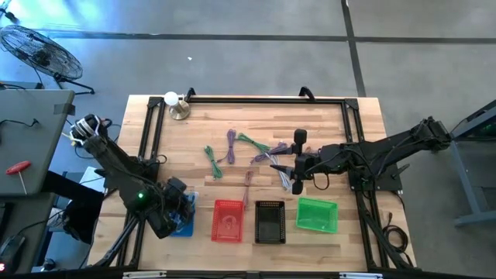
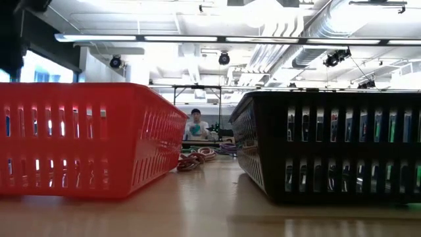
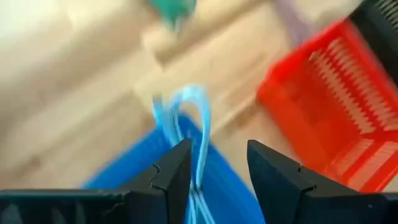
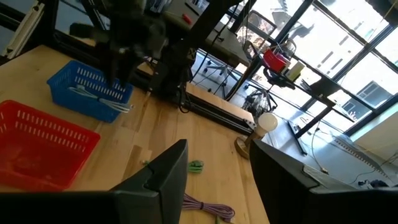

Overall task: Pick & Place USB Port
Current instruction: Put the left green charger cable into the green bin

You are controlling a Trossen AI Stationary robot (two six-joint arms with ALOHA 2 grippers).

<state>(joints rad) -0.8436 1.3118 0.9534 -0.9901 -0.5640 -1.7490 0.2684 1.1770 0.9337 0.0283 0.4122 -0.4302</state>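
Left gripper (image 3: pixel 217 168) fingers parted above blue plastic basket (image 3: pixel 140 168); light-blue looped cable (image 3: pixel 186 118) lies below, clear of the fingers. Right gripper (image 4: pixel 217 174) open, empty.

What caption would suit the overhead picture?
Left end effector open over the blue basket; right end effector open above loose cables, beside red, black and green baskets.
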